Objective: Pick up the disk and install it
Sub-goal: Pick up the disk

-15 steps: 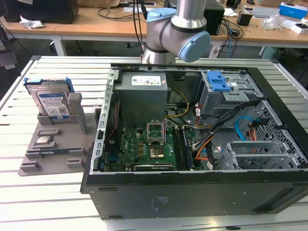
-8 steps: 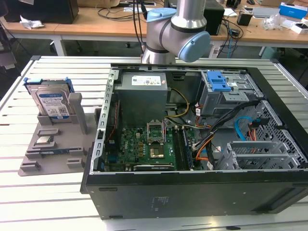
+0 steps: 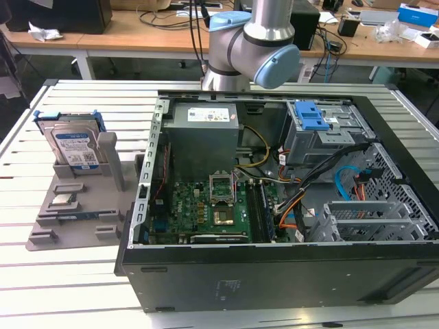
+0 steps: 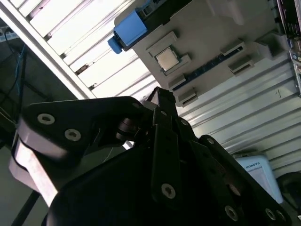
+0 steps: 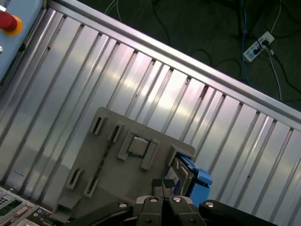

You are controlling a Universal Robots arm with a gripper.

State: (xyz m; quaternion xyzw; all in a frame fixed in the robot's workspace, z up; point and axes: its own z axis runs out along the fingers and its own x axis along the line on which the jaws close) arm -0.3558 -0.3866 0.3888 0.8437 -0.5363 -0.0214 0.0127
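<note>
**Black metal computer case** (image 3: pixel 274 274): side panel off, lying flat along the near edge of the white slatted aluminium worktop (image 3: pixel 62 295).
- A green motherboard (image 3: pixel 206 205) sits against the case's near wall.
- A grey box-shaped power supply (image 3: pixel 202 123) sits behind the motherboard, at the far wall.
- A grey metal drive cage with a blue plastic latch (image 3: pixel 312 120) stands in the case's far corner, toward the exterior view's right.
- Orange, blue and black cables (image 3: pixel 343 179) run between the cage and the board.

**Flat grey plastic fixture tray** (image 3: pixel 75 223): on the worktop just beside the case, toward the worktop's edge at the exterior view's left. A small silver square chip (image 3: pixel 63 200) lies flat in a recess near the tray's middle.

**Disk** (image 3: pixel 72 147): flat rectangular silver metal hard drive with a white-and-blue label, framed by a blue plastic carrier bracket.
- It stands upright on its edge in a slot at the tray's far edge, with the label turned to the near side.
- It is outside the case and not yet picked up.
- The blue bracket shows in both wrist views (image 4: pixel 129 29) (image 5: pixel 195 181).

**Black gripper** (image 5: pixel 162 184): seen in both wrist views (image 4: pixel 160 94). Its fingers are drawn together with nothing between them. It hangs above the tray, well apart from disk and chip.

**Silver and pale-blue robot arm** (image 3: pixel 254 41): rises at the worktop's far edge, behind the case.

**Wooden desks** (image 3: pixel 137 34): beyond the worktop, carrying cables and boxes.
</note>
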